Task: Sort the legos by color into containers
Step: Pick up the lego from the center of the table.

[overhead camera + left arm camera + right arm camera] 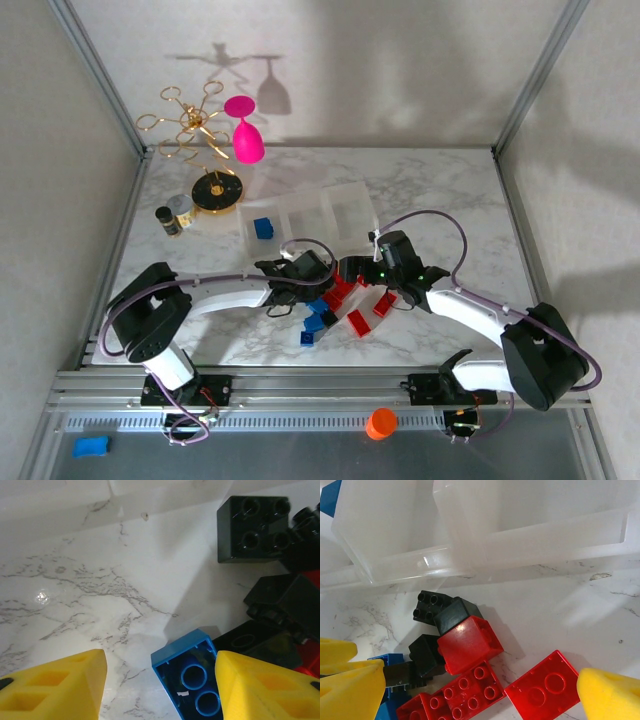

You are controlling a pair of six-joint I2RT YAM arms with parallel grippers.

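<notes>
Three containers point(310, 212), joined. At least four blue legos point(263, 228), four red legos point(358, 322) and four black legos point(457, 615) can be counted.

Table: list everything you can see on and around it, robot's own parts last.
containers: three joined, translucent white, mid-table
lego inside: one, blue, left compartment
loose legos: pile, uncounted, red, blue, black, between the grippers
stand: one, gold, far left
glass: one, pink, hanging from the stand
jars: two, dark and pale, beside the stand
cap: one, orange, below the marble's near edge
block: one, blue, near-left corner, off the marble
left gripper: one, yellow, open over a blue lego
right gripper: one, yellow, open over red legos
</notes>
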